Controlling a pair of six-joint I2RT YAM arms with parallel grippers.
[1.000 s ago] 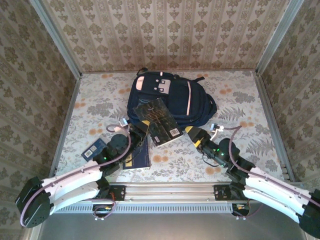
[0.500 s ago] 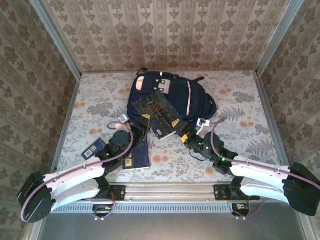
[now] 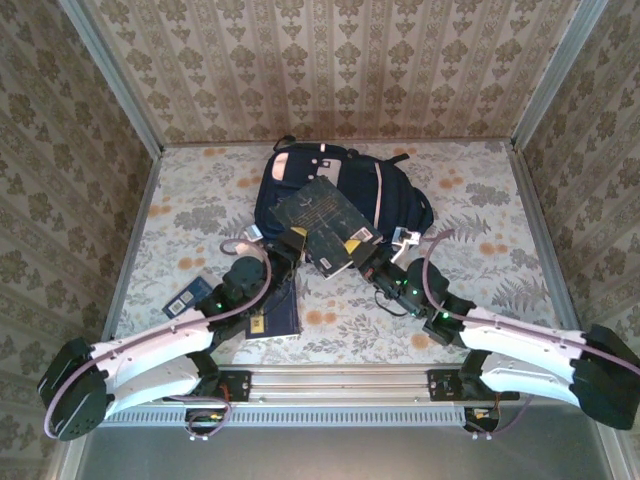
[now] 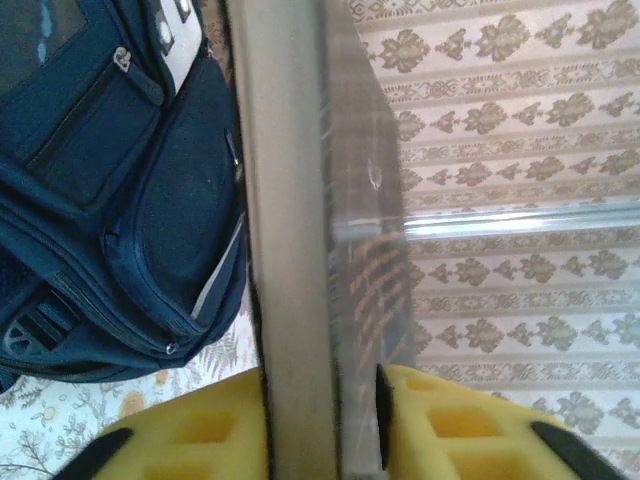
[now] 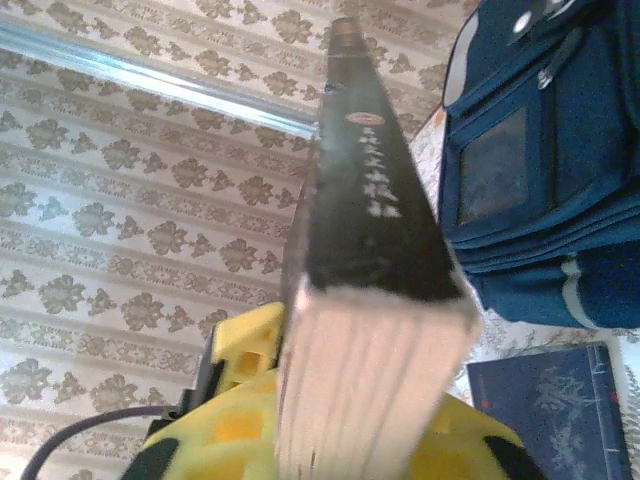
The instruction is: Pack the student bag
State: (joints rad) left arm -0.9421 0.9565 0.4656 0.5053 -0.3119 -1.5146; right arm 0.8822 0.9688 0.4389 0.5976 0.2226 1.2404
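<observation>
Hanging between the two arms: a dark book (image 3: 322, 220), tilted, over the near edge of the bag (image 3: 400, 210). Bag lies flat at the far middle of the worktop (image 3: 480, 200): navy, pink stripes, pale patch toward the far wall. From the top, the book covers part of its near left half.

Right jaws: pinching the book at its near right corner, seen from the top. Right wrist view: book (image 5: 365, 200) stands on edge between the yellow pads (image 5: 240, 350). Page block faces the camera, and the black spine with pale lettering runs away from it. Pads sit against both covers. Bag (image 5: 540, 180) is to the right of it, with a second, blue book (image 5: 540, 400) flat on the worktop below that.

Left jaws: at the book's near left corner. Left wrist view: book (image 4: 300, 200) runs straight up between the two yellow pads (image 4: 200, 430), page edge toward the camera, glossy cover on the right. Pads sit right beside both faces, with a thin dark line on the right side. Can't tell whether they clamp it or just flank it. Bag (image 4: 120, 200) is on the left of that view, zip pockets and pullers visible.

On the worktop by the left arm (image 3: 150, 355): the blue book (image 3: 278, 318), yellow mark on its cover, partly under the wrist. A smaller blue item (image 3: 187, 297) lies left of it, half hidden by the arm; can't tell what it is.
</observation>
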